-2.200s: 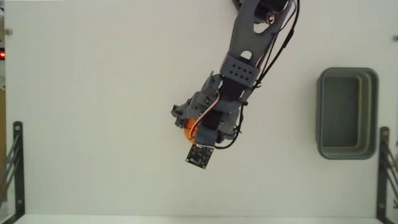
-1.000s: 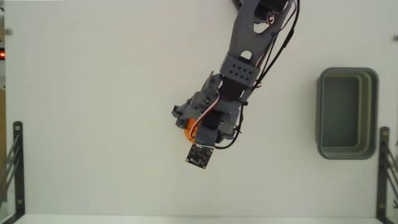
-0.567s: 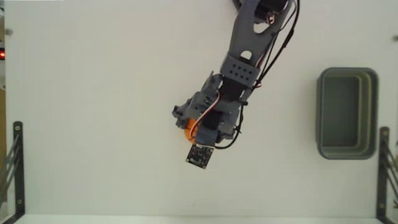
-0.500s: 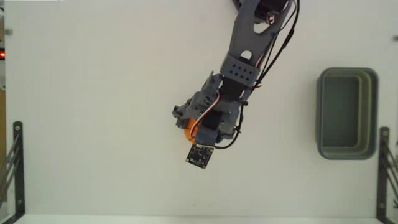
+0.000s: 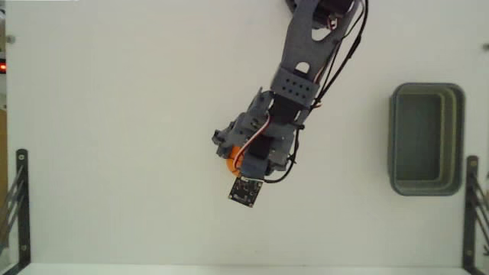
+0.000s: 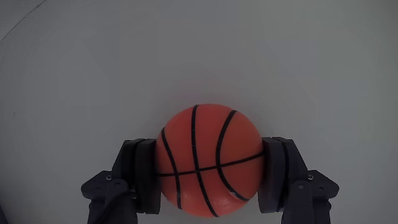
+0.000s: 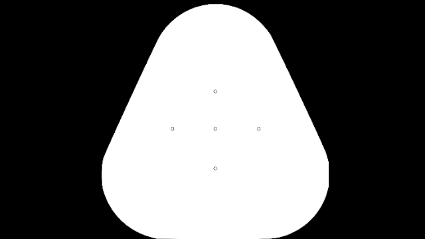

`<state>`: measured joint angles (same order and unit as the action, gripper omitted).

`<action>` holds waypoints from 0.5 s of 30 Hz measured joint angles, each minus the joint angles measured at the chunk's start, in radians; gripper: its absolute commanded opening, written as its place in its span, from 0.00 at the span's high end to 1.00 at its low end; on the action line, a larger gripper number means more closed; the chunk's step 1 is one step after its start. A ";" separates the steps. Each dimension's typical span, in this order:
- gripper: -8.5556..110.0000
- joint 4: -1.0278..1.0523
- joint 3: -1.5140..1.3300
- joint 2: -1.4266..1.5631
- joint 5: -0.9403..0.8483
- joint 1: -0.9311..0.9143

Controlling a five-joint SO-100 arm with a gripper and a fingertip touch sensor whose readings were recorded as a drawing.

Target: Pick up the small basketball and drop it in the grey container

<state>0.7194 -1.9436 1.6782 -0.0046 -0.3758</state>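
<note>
In the wrist view the small basketball (image 6: 208, 160) is clamped between the two dark fingers (image 6: 147, 176) of the end effector (image 6: 210, 177), one pressed against each side of the ball, so the jaws are closed only as far as the ball's width allows. The white bench (image 6: 199, 50) is seen beyond it. In the fixed view only a sliver of orange (image 5: 232, 160) is visible under the arm (image 5: 302, 69), near the middle of the bench. The grey container (image 5: 425, 139) is seen well apart, toward 3 o'clock from the ball, with its long side running from 12 to 6 o'clock.
</note>
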 measured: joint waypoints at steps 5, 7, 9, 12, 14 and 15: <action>0.21 0.000 0.000 0.000 0.000 0.000; 0.22 0.000 0.000 0.000 0.000 0.000; 0.22 0.000 0.000 0.000 0.000 0.000; 0.23 0.000 0.000 0.000 0.000 0.000; 0.23 0.000 0.000 0.000 0.000 0.000; 0.23 0.000 0.000 0.000 0.000 0.000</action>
<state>0.7194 -1.9436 1.6782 -0.0046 -0.3758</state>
